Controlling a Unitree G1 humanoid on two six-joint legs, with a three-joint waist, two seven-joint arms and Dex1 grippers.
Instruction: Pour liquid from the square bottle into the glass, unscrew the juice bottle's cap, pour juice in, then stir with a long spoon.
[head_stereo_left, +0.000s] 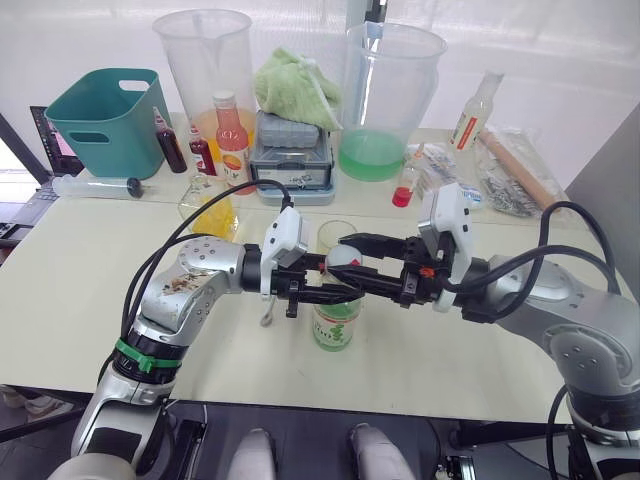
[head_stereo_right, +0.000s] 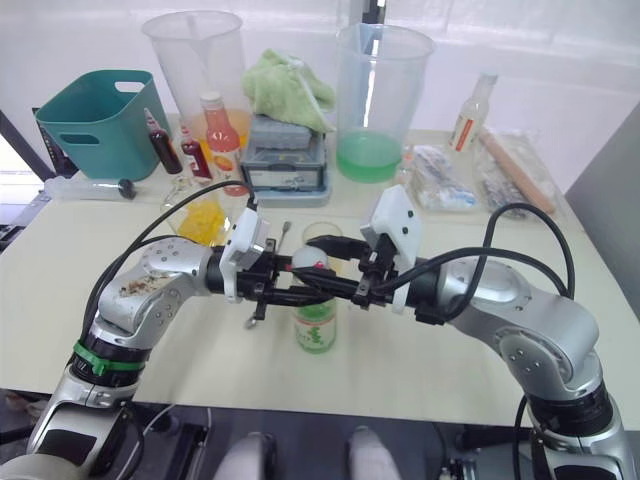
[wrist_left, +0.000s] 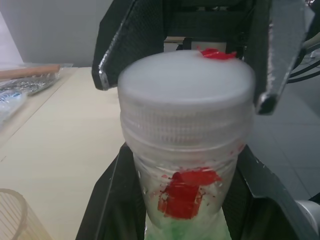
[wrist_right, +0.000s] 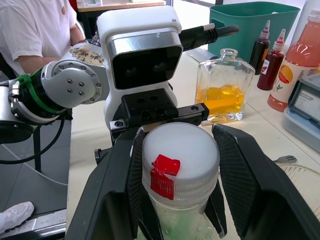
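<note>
At the table's (head_stereo_left: 90, 300) near middle stands the juice bottle (head_stereo_left: 335, 322), upright, just in front of the glass (head_stereo_left: 335, 237). Left jaws (head_stereo_left: 340, 293) are closed on its neck, just below the juice bottle's cap (wrist_right: 180, 157). Right jaws (head_stereo_left: 352, 260) straddle the cap; whether they press it cannot be told. The square bottle (wrist_right: 223, 86), holding yellow liquid, stands behind to the left, near a teal bin (head_stereo_left: 108, 120).
</note>
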